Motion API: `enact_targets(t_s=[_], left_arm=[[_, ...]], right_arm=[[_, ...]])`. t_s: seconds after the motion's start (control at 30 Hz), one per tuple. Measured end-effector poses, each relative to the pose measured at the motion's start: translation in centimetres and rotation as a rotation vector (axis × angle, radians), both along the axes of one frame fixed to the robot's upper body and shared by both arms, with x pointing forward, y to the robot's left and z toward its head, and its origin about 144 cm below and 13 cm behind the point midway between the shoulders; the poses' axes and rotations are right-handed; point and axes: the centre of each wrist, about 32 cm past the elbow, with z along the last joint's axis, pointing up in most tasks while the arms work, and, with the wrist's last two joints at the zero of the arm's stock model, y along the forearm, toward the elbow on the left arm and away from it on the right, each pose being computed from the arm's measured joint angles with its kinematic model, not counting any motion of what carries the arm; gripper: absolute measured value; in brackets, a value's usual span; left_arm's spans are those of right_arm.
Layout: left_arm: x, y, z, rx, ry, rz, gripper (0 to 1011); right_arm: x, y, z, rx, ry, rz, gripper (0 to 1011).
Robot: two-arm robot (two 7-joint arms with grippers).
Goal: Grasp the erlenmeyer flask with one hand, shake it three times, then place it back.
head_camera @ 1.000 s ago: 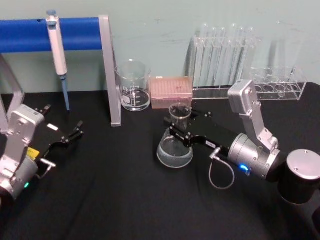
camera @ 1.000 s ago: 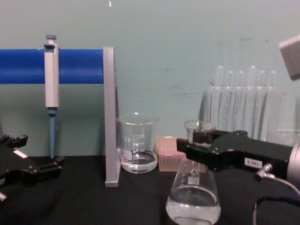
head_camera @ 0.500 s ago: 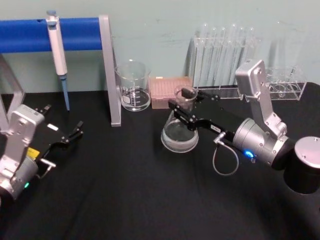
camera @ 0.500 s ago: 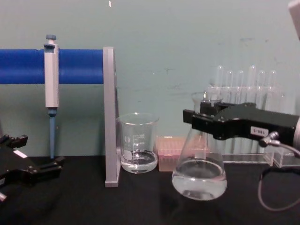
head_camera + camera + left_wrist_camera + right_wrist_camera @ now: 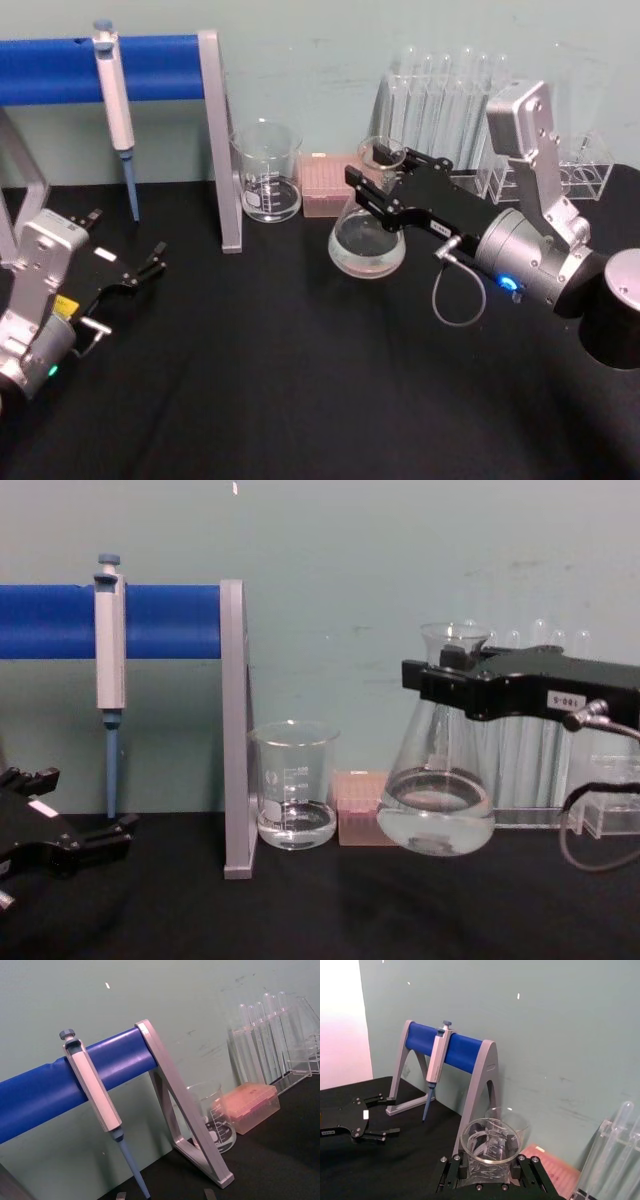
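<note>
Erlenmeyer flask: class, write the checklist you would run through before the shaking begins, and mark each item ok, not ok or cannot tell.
1. Right gripper shut on the neck of the erlenmeyer flask: ok.
2. Flask base off the table: ok, a gap shows in the chest view.
3. Flask upright: ok.
4. Liquid low in the wide base, far below the neck: ok.
5. Room between the flask and the pink tip box and test tubes behind it: cannot tell.
6. Left gripper open on the table, far to the left of the flask: ok.
</note>
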Motion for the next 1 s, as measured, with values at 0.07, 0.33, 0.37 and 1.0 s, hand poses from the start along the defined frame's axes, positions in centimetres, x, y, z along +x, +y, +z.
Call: enact_targets(t_s=[0.07, 0.33, 0.37, 1.0], left_arm=[[0.0, 0.0, 0.0, 0.000, 0.000, 0.000, 1001], [0.0, 0.0, 0.0, 0.000, 0.000, 0.000, 1001], [0.0, 0.0, 0.0, 0.000, 0.000, 0.000, 1001], [0.0, 0.0, 0.0, 0.000, 0.000, 0.000, 1001]], right_arm=[[0.0, 0.0, 0.2, -0.002, -0.001, -0.002, 451], [-0.1, -0.2, 1.5, -0.007, -0.014, -0.010, 451], [-0.1, -0.2, 1.6, -0.007, -0.016, -0.012, 451], [-0.2, -0.1, 1.7, -0.008, 0.002, -0.031, 451]])
